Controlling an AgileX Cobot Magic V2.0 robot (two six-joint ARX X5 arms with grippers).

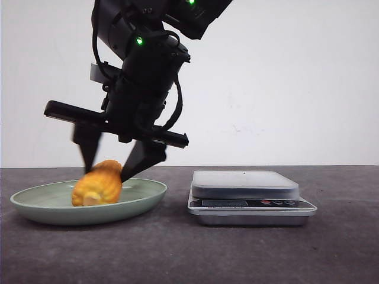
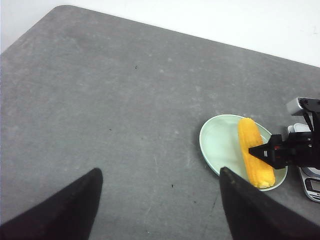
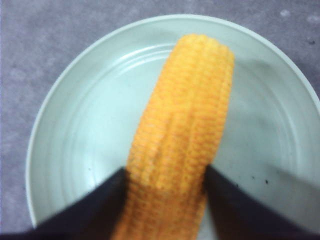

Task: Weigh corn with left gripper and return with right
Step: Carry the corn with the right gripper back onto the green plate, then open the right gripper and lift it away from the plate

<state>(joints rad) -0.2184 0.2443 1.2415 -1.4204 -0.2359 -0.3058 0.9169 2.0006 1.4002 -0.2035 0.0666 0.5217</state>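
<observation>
The corn (image 1: 98, 184) is a yellow-orange cob lying in a pale green plate (image 1: 35, 204) at the left of the table. My right gripper (image 1: 109, 168) reaches down over the plate, and its two black fingers press against both sides of the cob (image 3: 185, 115). In the right wrist view the gripper (image 3: 165, 172) clamps the cob near the middle. My left gripper (image 2: 160, 172) is open and empty, high above bare table. From there it sees the plate (image 2: 217, 142), the corn (image 2: 255, 155) and the right gripper (image 2: 265, 151) on it.
A silver digital scale (image 1: 246, 189) with nothing on its platform stands just right of the plate; its corner shows in the left wrist view (image 2: 312, 182). The table is dark grey, with a white wall behind it.
</observation>
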